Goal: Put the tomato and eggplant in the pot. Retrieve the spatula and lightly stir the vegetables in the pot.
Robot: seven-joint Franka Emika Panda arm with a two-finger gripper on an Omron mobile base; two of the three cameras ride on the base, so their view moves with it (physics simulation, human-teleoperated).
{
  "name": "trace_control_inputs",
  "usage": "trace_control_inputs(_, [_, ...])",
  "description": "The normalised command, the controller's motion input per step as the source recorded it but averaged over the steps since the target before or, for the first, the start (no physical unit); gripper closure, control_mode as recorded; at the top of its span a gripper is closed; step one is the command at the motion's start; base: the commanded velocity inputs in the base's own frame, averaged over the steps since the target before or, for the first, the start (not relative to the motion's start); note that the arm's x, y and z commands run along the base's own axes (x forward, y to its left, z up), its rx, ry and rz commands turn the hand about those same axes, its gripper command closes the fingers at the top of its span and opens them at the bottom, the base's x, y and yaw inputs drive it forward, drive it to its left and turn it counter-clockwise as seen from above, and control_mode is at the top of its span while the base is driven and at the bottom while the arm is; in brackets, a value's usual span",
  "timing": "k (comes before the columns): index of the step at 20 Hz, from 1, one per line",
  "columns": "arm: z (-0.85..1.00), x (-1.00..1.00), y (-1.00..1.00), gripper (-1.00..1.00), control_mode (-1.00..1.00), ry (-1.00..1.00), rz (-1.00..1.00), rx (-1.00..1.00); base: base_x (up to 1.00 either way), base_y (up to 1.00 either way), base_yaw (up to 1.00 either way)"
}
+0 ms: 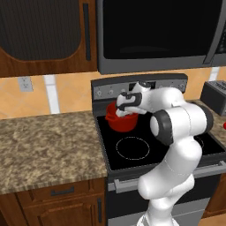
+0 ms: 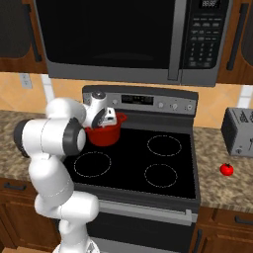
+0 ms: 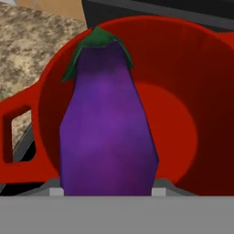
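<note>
One purple eggplant (image 3: 106, 128) with a green cap is pinched in your gripper (image 3: 107, 189) over one round red pot (image 2: 105, 132). One small red tomato (image 2: 227, 169) sits on the speckled counter (image 2: 217, 185).

A black glass stove (image 2: 163, 163) with four ringed burners sits between two stretches of speckled brown granite worktop (image 1: 44, 145), its grey control panel (image 2: 143, 101) against the back wall. Directly above it hangs a dark microwave (image 2: 123, 39) with a keypad at its right side. Dark wood cabinets (image 1: 44, 35) flank the microwave, and matching wood drawers (image 1: 62, 192) with dark handles run below the worktop. The wall (image 1: 66, 95) is tiled in warm orange with pale vertical stripes, and a white outlet (image 1: 25, 83) sits left of the stove. A grey toaster (image 2: 239, 131) stands at the back edge of the right-hand worktop.
</note>
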Motion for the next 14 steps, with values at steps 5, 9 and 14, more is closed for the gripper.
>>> trace_control_inputs(5, [-0.14,0.14,0.00,1.00,-1.00,0.00,0.00,0.00,0.00,0.00,0.00])
trace_control_inputs(9, [-0.16,0.11,0.00,-1.00,-1.00,0.00,0.00,0.00,0.00,0.00,0.00])
trace_control_inputs(14, [-0.15,0.12,0.00,-1.00,-1.00,0.00,0.00,0.00,0.00,0.00,0.00])
